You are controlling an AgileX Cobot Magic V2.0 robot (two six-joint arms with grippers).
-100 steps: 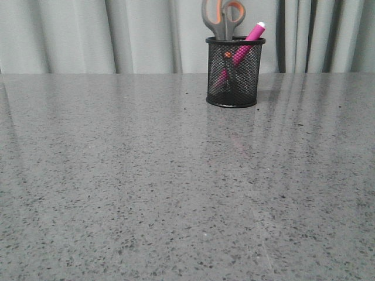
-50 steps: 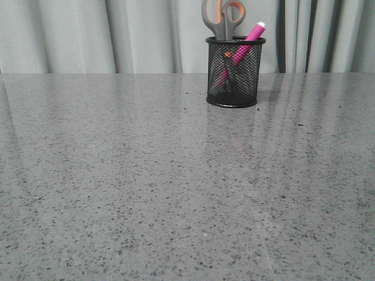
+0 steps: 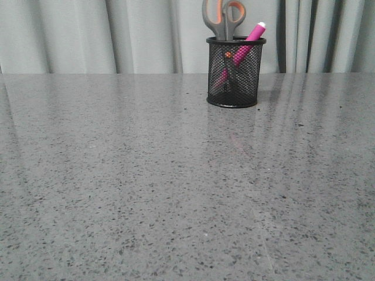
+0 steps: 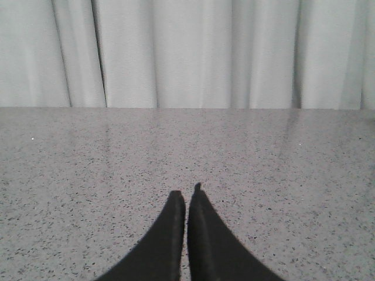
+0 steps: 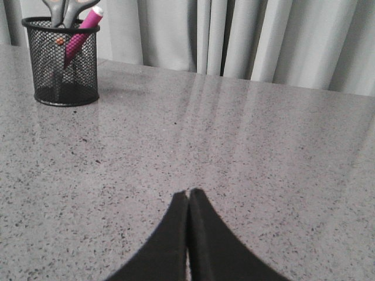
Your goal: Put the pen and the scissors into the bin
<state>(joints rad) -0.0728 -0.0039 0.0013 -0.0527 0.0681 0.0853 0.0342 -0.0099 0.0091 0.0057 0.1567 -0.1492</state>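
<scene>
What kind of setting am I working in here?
Probably a lab or studio test bench: a bare grey speckled tabletop, pale grey curtains as backdrop, and one black mesh pen cup holding scissors and a pink marker.

A broad grey speckled stone-look tabletop (image 3: 146, 193) is filling most of the front view, its polished surface peppered with small dark and pale flecks. Soft light is glancing off it, laying pale vertical streaks toward the far right side and a faint sheen across the middle. Behind the table's far edge, a pale grey-white pleated curtain (image 3: 88, 35) is hanging in long vertical folds across the whole background, with darker shadowed creases showing between the folds on the right. The same curtain is running across the back of both wrist views, meeting the tabletop in a straight line, horizontal in the left view and slanting down to the right in the right one. The lighting is looking even and diffuse, casting only weak shadows.
</scene>
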